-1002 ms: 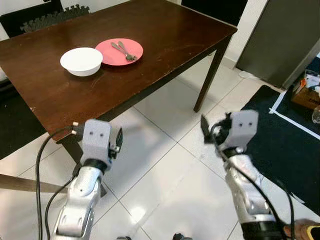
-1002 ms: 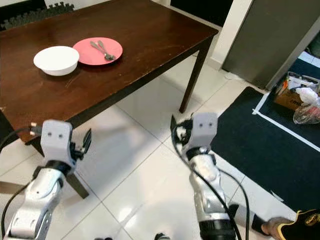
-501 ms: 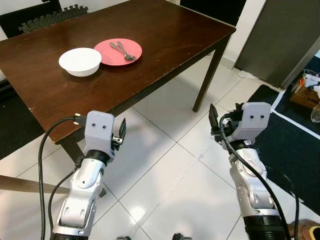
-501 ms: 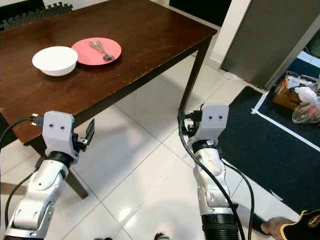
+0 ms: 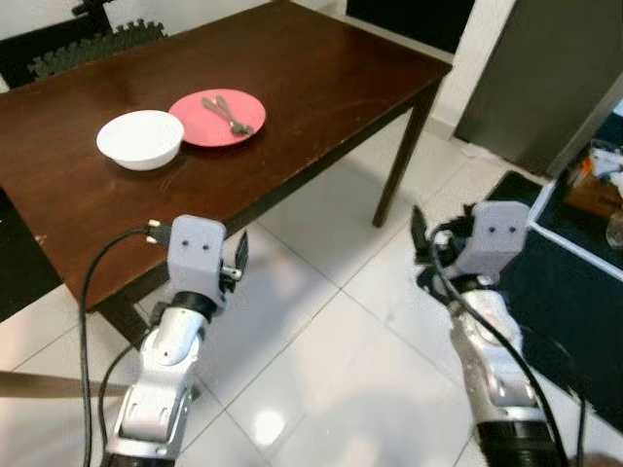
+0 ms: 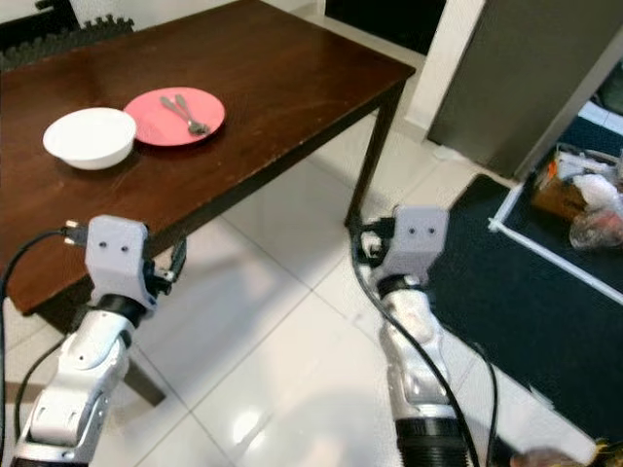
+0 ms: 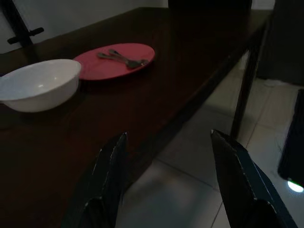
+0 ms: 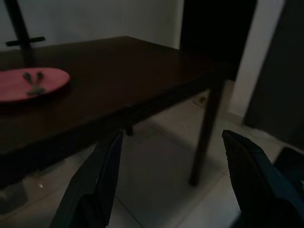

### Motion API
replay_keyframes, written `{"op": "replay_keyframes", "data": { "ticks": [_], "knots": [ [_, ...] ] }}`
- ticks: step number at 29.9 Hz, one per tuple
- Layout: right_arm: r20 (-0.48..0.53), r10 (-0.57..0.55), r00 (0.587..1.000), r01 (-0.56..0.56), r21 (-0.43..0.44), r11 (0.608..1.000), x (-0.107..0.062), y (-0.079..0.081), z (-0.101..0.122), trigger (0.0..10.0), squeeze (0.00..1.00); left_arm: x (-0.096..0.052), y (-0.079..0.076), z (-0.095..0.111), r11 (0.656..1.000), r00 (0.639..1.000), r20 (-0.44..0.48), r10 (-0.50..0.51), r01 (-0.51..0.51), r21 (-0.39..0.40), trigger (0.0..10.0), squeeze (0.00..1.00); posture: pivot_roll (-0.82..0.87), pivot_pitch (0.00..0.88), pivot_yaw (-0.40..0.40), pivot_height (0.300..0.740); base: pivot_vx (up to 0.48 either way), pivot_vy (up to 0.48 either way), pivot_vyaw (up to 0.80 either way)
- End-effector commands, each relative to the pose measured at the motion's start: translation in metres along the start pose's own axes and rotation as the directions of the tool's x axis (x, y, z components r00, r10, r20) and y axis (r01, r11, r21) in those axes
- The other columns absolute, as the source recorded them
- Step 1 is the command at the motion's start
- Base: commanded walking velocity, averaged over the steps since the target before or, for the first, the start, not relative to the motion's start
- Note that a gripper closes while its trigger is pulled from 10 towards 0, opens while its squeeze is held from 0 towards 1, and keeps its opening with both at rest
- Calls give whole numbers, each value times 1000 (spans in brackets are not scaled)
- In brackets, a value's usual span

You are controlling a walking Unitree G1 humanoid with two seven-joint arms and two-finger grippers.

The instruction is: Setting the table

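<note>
Round white bowl [image 5: 139,138], smooth and glossy, on the dark wooden desk [image 5: 311,68] near its far left. Just beside it, a flat round pink plate [image 5: 216,104] bearing two metal utensils [image 5: 226,113]. Left pincer [image 7: 166,180] and right pincer [image 8: 173,183] both hover in front of the desk's near edge over glossy white floor tiles [image 5: 321,360], black fingers spread apart, empty. Dark mat [image 6: 526,282] at right.

Head cams look down; wrist cams face table [image 5: 321,88]
</note>
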State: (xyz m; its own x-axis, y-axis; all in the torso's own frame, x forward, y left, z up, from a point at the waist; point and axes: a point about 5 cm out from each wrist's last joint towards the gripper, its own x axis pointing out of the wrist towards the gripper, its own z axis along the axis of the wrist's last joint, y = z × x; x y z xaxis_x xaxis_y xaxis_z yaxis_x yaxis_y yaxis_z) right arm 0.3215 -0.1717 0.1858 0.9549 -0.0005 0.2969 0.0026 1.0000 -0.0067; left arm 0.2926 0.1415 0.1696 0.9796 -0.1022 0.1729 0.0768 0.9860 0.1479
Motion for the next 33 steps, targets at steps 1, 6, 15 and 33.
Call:
{"op": "replay_keyframes", "data": {
  "ticks": [1,6,15,33],
  "knots": [
    [-16,8,1000,-8,-3,1000,-3,2,-5,10000,0,-2,-1,-6,1000,1000,-23,-2,2,-2,10000,0,49,104,38,740,480,0,0],
    [-24,6,1000,-6,-4,1000,-4,2,-7,10000,0,-2,-1,-6,1000,1000,-24,-2,2,0,10000,0,49,104,38,740,480,0,0],
    [-32,4,999,-4,-8,1000,-4,2,-9,10000,0,-2,-1,-6,1000,1000,-22,-4,4,-1,10000,0,51,107,40,740,480,0,0],
    [-29,-45,999,45,-11,999,-3,-6,-9,10000,0,-3,-3,-4,1000,1000,-15,-10,10,0,10000,0,52,110,42,740,456,0,514]
  ]
}}
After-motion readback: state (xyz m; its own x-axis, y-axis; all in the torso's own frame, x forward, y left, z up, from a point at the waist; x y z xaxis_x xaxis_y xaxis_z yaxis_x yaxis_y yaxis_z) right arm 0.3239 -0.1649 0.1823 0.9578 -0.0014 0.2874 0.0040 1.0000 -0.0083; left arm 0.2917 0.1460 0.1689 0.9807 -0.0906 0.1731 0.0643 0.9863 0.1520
